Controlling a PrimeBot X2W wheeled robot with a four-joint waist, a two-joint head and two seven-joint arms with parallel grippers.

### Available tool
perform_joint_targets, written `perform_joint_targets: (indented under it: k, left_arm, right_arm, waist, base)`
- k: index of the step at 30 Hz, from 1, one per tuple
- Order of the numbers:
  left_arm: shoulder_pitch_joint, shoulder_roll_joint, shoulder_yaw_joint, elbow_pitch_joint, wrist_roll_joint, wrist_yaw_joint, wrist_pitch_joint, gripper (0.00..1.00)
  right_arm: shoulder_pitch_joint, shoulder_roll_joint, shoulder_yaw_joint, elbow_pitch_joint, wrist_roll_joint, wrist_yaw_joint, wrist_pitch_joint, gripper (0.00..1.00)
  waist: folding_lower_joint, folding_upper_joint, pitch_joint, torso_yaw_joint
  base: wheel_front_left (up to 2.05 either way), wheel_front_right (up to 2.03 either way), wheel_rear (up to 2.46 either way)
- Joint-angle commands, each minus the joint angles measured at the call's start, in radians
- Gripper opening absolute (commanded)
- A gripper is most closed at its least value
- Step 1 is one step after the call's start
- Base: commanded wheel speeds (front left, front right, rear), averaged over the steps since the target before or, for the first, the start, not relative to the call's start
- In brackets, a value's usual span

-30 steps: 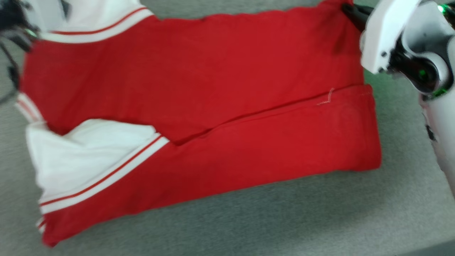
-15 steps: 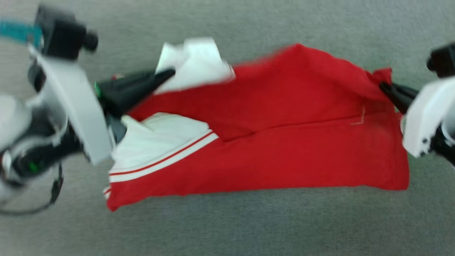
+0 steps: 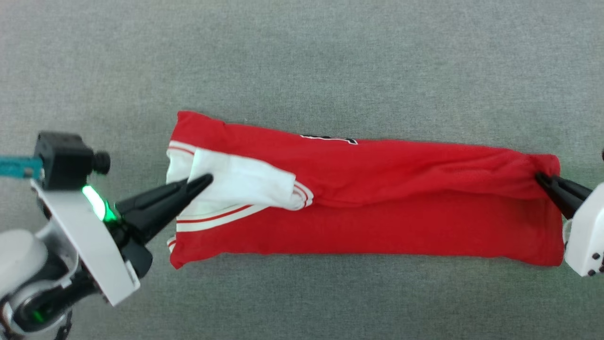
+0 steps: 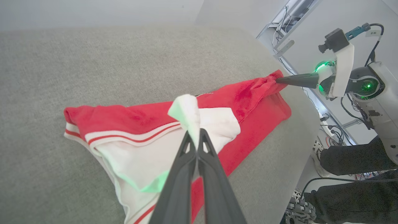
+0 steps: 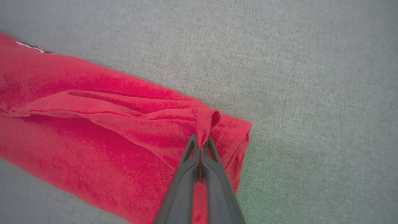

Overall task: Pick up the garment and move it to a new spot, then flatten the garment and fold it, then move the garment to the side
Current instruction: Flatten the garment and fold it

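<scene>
The garment [image 3: 377,208] lies on the grey surface as a long narrow red band, folded lengthwise, with its white sleeve [image 3: 245,182] turned over at the left end. My left gripper [image 3: 205,180] is shut on that white sleeve, pinching a tuft of it [image 4: 186,112] between the fingertips. At the right end my right gripper [image 3: 540,177] is shut on a bunched red corner [image 5: 203,124] of the hem. The same garment [image 4: 149,137] stretches between both grippers in the left wrist view, where the right gripper [image 4: 278,80] grips the far red end.
Grey fabric covers the work surface [image 3: 302,56] all around the garment. Its far edge [image 4: 298,102] drops off beside the right arm, with cables and dark legs of a person [image 4: 351,161] beyond it.
The head camera has pulled back. Both grippers have brought the garment's far edge forward over the near half, turning the broad spread shirt into a narrow folded band.
</scene>
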Motion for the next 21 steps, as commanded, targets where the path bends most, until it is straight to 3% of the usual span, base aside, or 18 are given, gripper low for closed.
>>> perform_joint_targets:
  k: [1,16,20,21]
  left_arm:
    - [0.023,0.005,-0.001,0.004,0.015,0.000,-0.008,0.00]
    - [0.136,-0.185,-0.005,0.259,0.140,0.000,0.010,0.00]
    - [0.137,-0.221,-0.007,0.307,0.132,0.000,0.002,0.00]
    - [0.138,-0.226,-0.007,0.314,0.134,0.000,0.004,0.10]
  right_arm:
    - [0.019,0.004,-0.014,-0.004,-0.017,-0.001,0.005,0.00]
    - [0.026,0.062,-0.006,0.139,-0.082,-0.001,-0.082,0.00]
    - [0.018,0.076,0.008,0.160,-0.084,-0.001,-0.099,0.00]
    - [0.015,0.077,0.011,0.162,-0.085,-0.001,-0.105,0.00]
  waist:
    - [0.0000,0.0000,0.005,0.002]
    - [0.0000,0.0000,0.062,0.020]
    - [0.0000,0.0000,0.066,0.016]
    - [0.0000,0.0000,0.065,0.014]
  base:
    - [0.00,0.00,0.00]
    - [0.00,0.00,0.00]
    - [0.00,0.00,0.00]
    - [0.00,0.00,0.00]
